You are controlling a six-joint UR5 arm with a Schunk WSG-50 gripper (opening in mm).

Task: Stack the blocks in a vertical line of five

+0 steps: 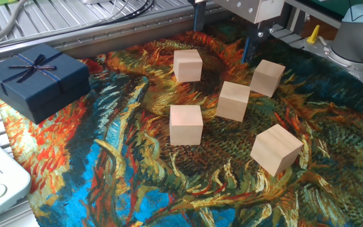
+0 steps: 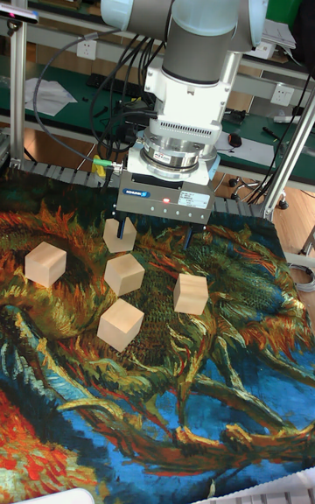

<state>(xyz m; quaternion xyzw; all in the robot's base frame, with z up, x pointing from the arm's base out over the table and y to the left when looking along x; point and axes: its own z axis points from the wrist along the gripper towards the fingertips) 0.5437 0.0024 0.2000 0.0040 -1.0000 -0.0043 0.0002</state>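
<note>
Shows five pale beige wooden cubes (image 2: pixel 120 324) unstacked on a colourful painted cloth (image 2: pixel 219 399), with a grey two-finger gripper (image 2: pixel 153 233) low beside the rearmost, jaws spread
</note>
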